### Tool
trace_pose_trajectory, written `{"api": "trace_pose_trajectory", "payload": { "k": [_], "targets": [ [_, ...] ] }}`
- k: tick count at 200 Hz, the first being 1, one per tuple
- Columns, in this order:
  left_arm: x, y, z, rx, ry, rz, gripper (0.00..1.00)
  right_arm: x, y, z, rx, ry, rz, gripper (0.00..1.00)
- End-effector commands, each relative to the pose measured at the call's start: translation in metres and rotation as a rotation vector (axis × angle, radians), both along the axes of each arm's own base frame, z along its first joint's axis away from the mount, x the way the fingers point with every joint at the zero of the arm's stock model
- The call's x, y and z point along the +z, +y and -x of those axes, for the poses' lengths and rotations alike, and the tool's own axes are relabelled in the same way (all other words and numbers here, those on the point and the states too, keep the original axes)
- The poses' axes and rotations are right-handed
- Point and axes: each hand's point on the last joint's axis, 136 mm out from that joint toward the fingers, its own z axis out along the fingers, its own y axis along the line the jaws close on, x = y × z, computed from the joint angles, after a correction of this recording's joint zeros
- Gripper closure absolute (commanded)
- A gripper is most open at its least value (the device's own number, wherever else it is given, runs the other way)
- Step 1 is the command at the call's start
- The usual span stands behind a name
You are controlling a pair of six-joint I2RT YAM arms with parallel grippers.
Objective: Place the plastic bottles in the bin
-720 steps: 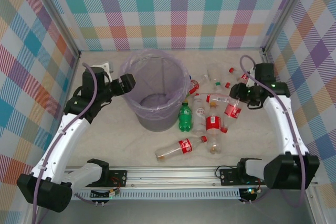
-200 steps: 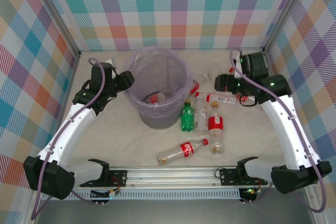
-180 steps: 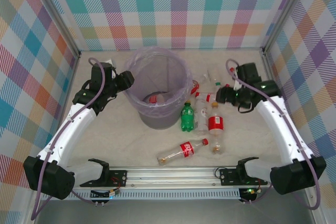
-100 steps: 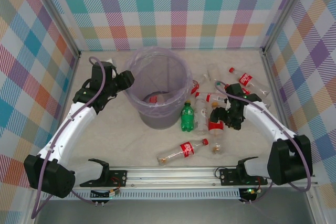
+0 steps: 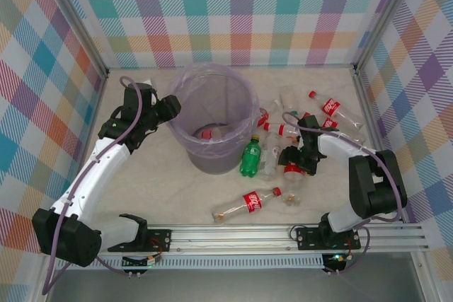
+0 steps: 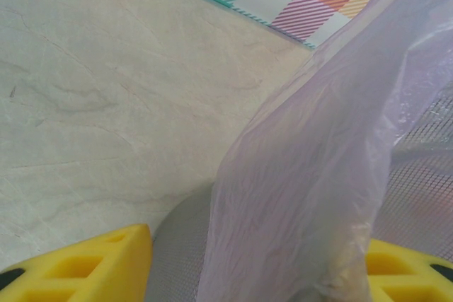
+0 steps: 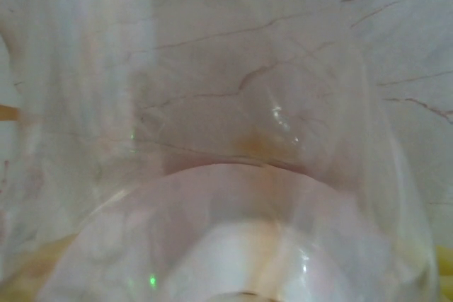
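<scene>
Most bottles [image 5: 249, 199] lie on table [image 5: 156, 175] right of bin [image 5: 212, 162], one inside [image 5: 207, 133]. Right gripper [image 5: 291, 158] straddles red-label bottle [image 5: 290, 170], can't tell if clamped. Left gripper [image 5: 172, 107] pinches bin's left rim.

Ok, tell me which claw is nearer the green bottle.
Right. The right claw is down among the clear bottles just right of the green bottle; the left claw is at the bin's left rim, with the bin between it and that bottle.
</scene>
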Motion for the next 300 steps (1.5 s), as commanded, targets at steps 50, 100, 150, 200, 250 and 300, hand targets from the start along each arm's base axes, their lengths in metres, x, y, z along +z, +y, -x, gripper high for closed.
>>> {"api": "trace_pose_trajectory", "payload": {
  "k": [50,100,150,200,250,300],
  "targets": [
    [-0.008,0.000,0.001,0.003,0.042,-0.029,0.43,0.050,-0.012,-0.001,-0.014,-0.109,0.019,0.34],
    [-0.012,0.001,0.002,0.001,0.041,-0.033,0.42,0.105,-0.018,0.002,-0.003,-0.221,0.028,0.36],
    [-0.009,-0.004,-0.001,-0.021,0.031,-0.019,0.42,0.228,-0.024,-0.019,0.008,-0.570,0.032,0.39],
    [-0.012,-0.006,0.000,-0.030,0.038,-0.019,0.42,0.368,0.016,-0.057,0.102,-0.945,-0.155,0.40],
    [-0.013,-0.006,0.001,-0.027,0.039,-0.010,0.42,0.445,0.131,-0.082,0.370,-1.122,-0.281,0.40],
    [-0.011,-0.007,0.000,-0.030,0.042,-0.009,0.42,0.418,0.244,-0.085,0.613,-1.044,-0.383,0.41]
  ]
}}
